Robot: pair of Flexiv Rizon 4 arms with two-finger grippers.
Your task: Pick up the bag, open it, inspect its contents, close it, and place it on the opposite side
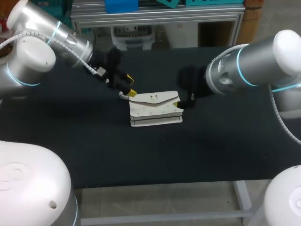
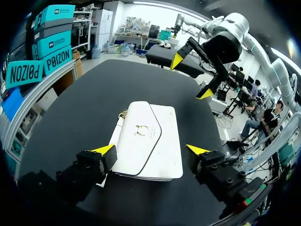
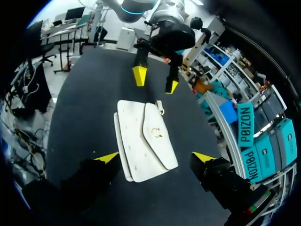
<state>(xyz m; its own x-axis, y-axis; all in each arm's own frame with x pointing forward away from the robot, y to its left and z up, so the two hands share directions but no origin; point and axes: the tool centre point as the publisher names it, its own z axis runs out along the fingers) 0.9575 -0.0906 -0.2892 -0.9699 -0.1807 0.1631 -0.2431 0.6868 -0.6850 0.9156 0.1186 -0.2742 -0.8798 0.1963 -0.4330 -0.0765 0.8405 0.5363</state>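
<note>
A white bag [image 1: 155, 109] with its flap shut and a small gold clasp lies flat in the middle of the black table [image 1: 197, 155]. My left gripper [image 1: 130, 86] hangs open at the bag's left end, touching nothing. In the left wrist view the bag [image 2: 146, 140] lies between and just ahead of the spread fingers of the left gripper [image 2: 150, 150], clear of both. My right gripper [image 1: 182, 102] is open at the bag's right end. The right wrist view has the bag [image 3: 144, 140] ahead of the wide yellow tips of the right gripper [image 3: 157, 157], and my left gripper [image 3: 155, 80] beyond it.
An aluminium frame [image 1: 155, 19] runs along the table's far edge. Bare black tabletop surrounds the bag on every side, widest toward the left and right sides.
</note>
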